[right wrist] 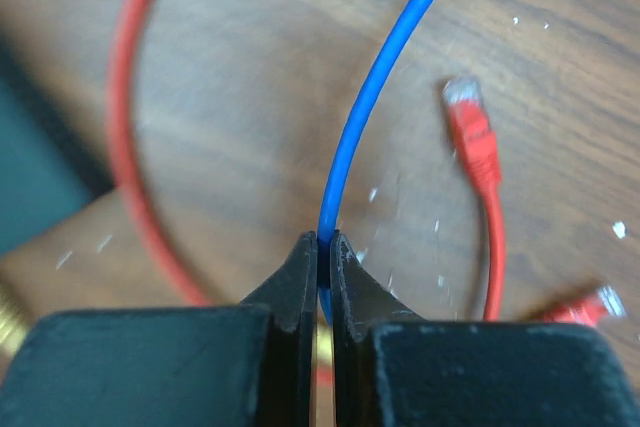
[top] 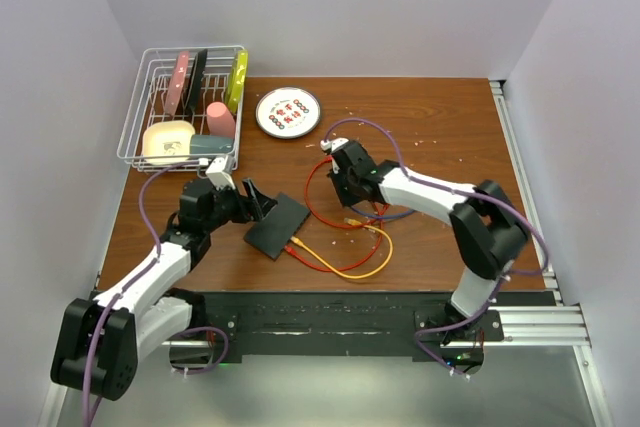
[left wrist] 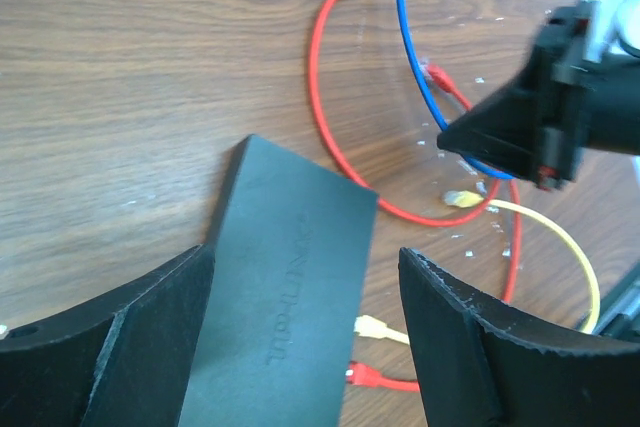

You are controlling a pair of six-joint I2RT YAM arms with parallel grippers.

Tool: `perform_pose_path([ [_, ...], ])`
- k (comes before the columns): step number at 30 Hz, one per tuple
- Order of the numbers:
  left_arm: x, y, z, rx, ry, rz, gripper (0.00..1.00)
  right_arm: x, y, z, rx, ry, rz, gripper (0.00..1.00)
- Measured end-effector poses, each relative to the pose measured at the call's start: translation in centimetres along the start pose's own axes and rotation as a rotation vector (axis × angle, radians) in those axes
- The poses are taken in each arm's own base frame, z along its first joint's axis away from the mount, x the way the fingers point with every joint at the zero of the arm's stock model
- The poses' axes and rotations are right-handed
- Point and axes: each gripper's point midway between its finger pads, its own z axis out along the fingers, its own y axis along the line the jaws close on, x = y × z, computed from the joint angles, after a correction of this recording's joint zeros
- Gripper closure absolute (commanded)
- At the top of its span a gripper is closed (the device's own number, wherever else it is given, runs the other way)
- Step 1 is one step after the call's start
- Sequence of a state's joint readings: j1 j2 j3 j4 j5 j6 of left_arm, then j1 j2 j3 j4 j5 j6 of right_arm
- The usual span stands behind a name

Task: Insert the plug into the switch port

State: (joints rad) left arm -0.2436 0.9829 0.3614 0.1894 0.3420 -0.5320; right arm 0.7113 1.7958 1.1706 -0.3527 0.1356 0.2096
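Observation:
The switch is a flat matte-black box lying on the wooden table. My left gripper hovers open well above its back left edge. In the left wrist view the switch sits between the two spread fingers, touching neither, with the left gripper above its top face. My right gripper is shut on a thin blue cable, pinched at the fingertips. It hovers right of the switch. The blue cable's plug is not visible. A yellow plug and a red plug are plugged into the switch's right edge.
Red and yellow cables loop over the table between the arms. Two more red plugs lie near the right gripper. A wire dish rack stands back left, with a white plate beside it. Crumbs dot the wood.

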Motion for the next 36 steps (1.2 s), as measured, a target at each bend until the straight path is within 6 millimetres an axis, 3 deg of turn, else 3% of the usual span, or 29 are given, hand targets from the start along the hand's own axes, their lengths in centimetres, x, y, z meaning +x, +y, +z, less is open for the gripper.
perform_pose_path([
  [5,-0.6,-1.7,0.5,0.089,-0.024,-0.050,0.22,-1.8,1.5,-4.8,-0.127,-0.138,-0.017,1.00],
  [10,-0.6,-3.9,1.5,0.202,-0.013,-0.103,0.23,-3.1,3.2,-7.7,-0.218,-0.234,-0.050,1.00],
  [15,0.8,-6.6,3.0,0.294,0.058,-0.138,0.26,-2.0,5.4,-8.5,-0.268,-0.236,-0.105,1.00],
  [20,0.0,-8.7,4.0,0.372,0.054,-0.167,0.31,-1.2,7.5,-8.9,-0.302,-0.233,-0.167,1.00],
  [26,-0.1,-9.2,5.6,0.391,0.066,-0.197,0.43,-0.3,8.8,-10.0,-0.326,-0.248,-0.205,1.00],
  [32,0.2,-9.1,6.9,0.404,0.073,-0.239,0.62,0.3,9.3,-10.9,-0.362,-0.271,-0.232,1.00],
  [36,-0.1,-9.7,7.3,0.456,0.053,-0.258,0.65,1.4,10.1,-11.0,-0.406,-0.255,-0.271,1.00],
])
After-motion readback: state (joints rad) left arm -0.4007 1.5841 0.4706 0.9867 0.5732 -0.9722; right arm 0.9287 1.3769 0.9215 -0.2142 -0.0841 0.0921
